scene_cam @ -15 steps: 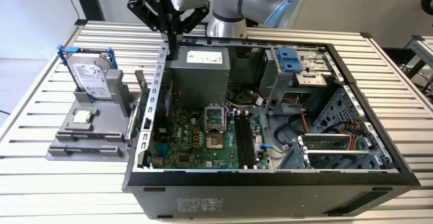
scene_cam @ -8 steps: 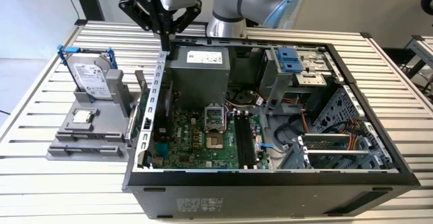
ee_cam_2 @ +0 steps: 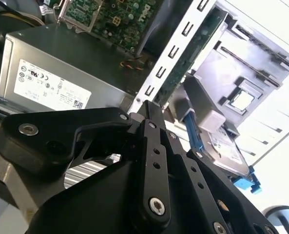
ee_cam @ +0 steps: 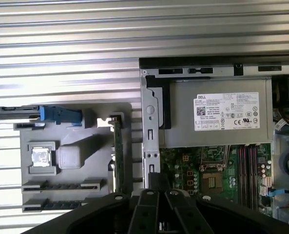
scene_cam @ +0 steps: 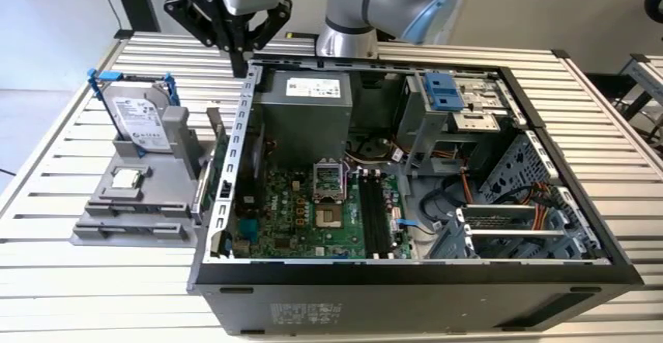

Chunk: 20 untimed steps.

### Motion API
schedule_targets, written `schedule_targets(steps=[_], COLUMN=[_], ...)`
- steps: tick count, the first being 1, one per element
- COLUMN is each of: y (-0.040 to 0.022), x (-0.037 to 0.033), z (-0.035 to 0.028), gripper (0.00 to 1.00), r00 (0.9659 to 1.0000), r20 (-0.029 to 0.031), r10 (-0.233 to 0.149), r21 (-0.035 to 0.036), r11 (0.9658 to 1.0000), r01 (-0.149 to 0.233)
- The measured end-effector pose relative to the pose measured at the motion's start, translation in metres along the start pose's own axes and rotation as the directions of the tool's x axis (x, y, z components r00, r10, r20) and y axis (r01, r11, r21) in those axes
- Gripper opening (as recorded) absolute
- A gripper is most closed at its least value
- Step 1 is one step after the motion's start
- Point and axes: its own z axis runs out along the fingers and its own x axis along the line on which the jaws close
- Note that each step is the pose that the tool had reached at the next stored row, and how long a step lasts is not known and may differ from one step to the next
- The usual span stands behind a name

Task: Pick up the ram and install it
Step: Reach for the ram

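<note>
- Furthest on the exterior view's left, the grey holder [scene_cam: 133, 217] sits on the slatted table [scene_cam: 73, 289]. It carries the hard drive in its blue bracket [scene_cam: 139, 119] and the small square chip [scene_cam: 126, 178]. I leave both alone.
- At the holder's front, the ram [ee_cam: 118, 153] stands on its long edge in a slot. It is a thin dark strip seen edge-on, between grey end posts.
- I judge the ram light and stiff but fragile: a bare board with contacts along its lower edge. I'd take it by the two flat faces near the middle of its upper edge. That keeps it level and keeps the pads off the contacts. The grip should be modest, because the faces look smooth and the board could twist if held off-centre.
- The hand [scene_cam: 241, 65] hangs over the case's back corner, well behind the ram and apart from it. Its fingers are pressed together with nothing between them.
- Further right, inside the open case, the motherboard's black slots [scene_cam: 378, 215] lie bare; nothing is seated in them.
</note>
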Motion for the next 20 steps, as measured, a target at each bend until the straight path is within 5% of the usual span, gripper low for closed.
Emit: schedule_targets(steps=[20], y=[-0.0016], x=[0.0459], z=[-0.0010], gripper=[0.00], r00=[1.0000], r20=[-0.0001], r10=[-0.002], r21=[0.0000], r11=[1.0000], r01=[0.002])
